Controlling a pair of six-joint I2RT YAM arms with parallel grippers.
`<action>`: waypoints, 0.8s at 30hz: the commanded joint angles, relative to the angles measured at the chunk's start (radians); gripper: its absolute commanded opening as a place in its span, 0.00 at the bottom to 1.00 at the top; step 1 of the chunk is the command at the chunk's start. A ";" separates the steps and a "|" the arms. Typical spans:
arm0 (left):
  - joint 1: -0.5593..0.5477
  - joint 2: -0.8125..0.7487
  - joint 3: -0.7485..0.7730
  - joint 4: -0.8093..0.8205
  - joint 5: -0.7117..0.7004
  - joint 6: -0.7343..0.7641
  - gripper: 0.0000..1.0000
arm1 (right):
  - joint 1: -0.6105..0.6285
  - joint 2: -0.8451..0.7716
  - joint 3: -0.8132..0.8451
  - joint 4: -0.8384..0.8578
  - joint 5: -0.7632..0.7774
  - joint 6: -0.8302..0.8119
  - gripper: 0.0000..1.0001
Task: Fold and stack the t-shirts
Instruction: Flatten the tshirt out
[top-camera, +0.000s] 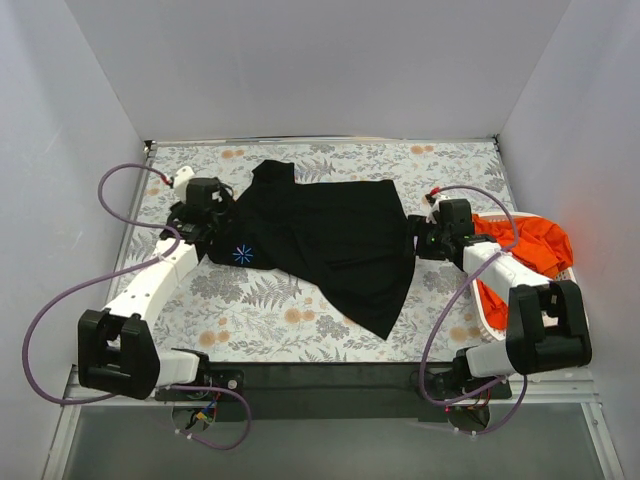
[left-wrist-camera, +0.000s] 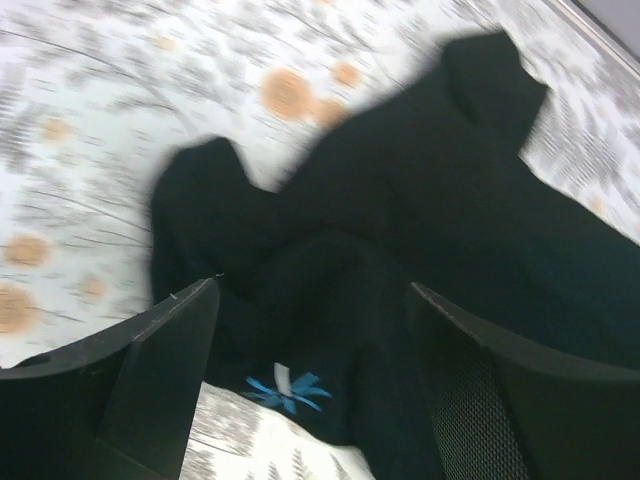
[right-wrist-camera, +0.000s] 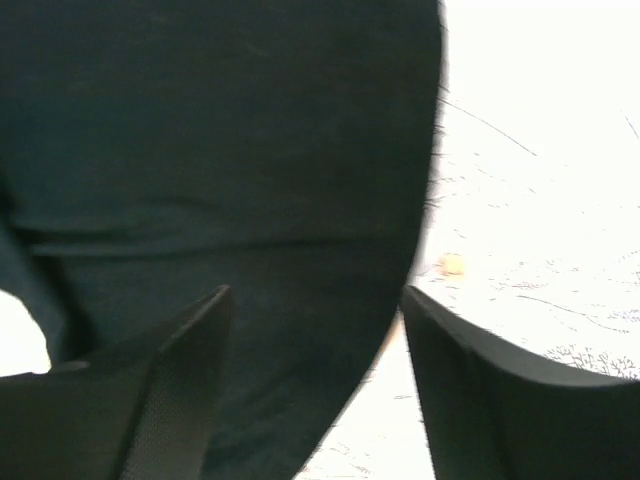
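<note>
White walls box in a counter (top-camera: 262, 312) covered with a fern-and-flower print, and the black t-shirt (top-camera: 340, 240) is sprawled across the middle of it. It's mostly flat but skewed, with one corner trailing toward the near edge and a sleeve poking out at the far side. Its little blue starburst mark (top-camera: 242, 254) sits at the shirt's left end.

The left arm comes up from its base, near and to the left of the shirt. Its forearm is angled toward the shirt's left end and the wrist is tipped down, so the left gripper (top-camera: 200, 222) hangs right over that end. In the left wrist view the gripper (left-wrist-camera: 310, 300) is spread wide, with bunched black cloth and the starburst (left-wrist-camera: 288, 390) below the gap and nothing pinched. That view is blurry, so I can't tell if the fingers (left-wrist-camera: 150, 370) touch the cloth.

The right arm is folded at the elbow, near and to the right of the shirt, and its forearm runs up to the shirt's right edge, where the right gripper (top-camera: 425, 238) sits. From its own camera the gripper (right-wrist-camera: 315, 300) is also wide apart, over the shirt's edge (right-wrist-camera: 200, 150), with the washed-out counter (right-wrist-camera: 540, 200) beside it.

Just right of the black shirt, an orange t-shirt (top-camera: 530, 245) is heaped in a white slatted basket (top-camera: 484, 308), partly behind the right arm.
</note>
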 joint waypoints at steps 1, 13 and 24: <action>-0.129 0.038 0.063 -0.039 0.017 -0.044 0.70 | 0.058 -0.080 0.000 -0.024 0.058 -0.040 0.64; -0.307 0.433 0.385 -0.177 -0.088 -0.070 0.68 | 0.293 -0.145 0.017 -0.090 0.132 -0.092 0.73; -0.399 0.668 0.563 -0.271 -0.191 -0.095 0.62 | 0.334 -0.142 -0.014 -0.064 0.125 -0.103 0.73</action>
